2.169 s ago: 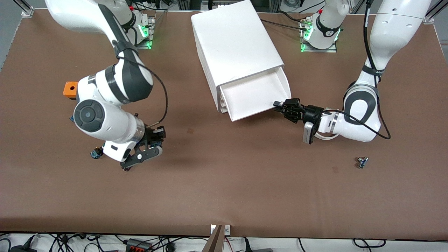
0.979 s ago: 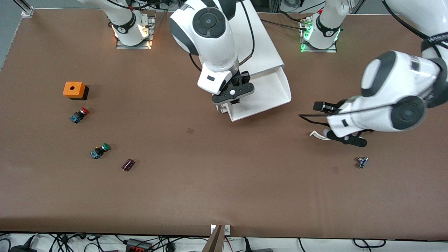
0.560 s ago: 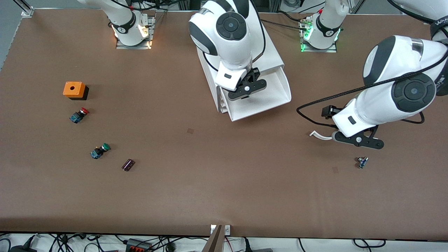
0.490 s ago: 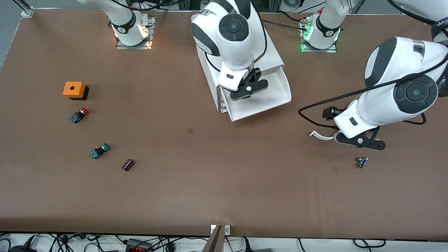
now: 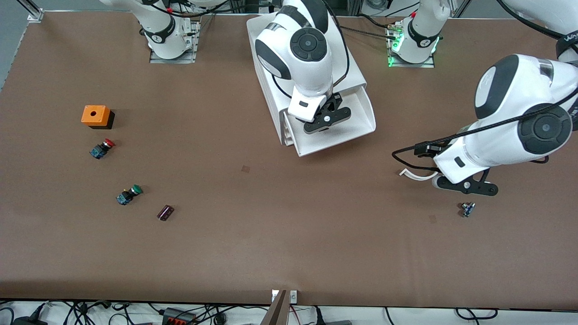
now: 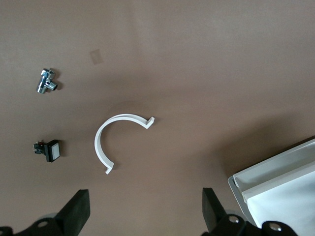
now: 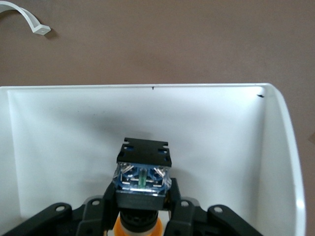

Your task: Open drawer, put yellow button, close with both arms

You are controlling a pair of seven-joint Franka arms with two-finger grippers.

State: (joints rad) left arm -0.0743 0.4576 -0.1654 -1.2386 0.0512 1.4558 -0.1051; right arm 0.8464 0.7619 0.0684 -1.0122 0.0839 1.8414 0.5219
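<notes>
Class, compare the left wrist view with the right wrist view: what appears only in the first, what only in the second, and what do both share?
Only the left wrist view shows a small metal fitting, a small black part with a white face, and the open left gripper over bare table.

Only the right wrist view shows the yellow button, held by the shut right gripper over the open drawer's floor.

Both show the brown table, a white curved clip and part of the drawer.
</notes>
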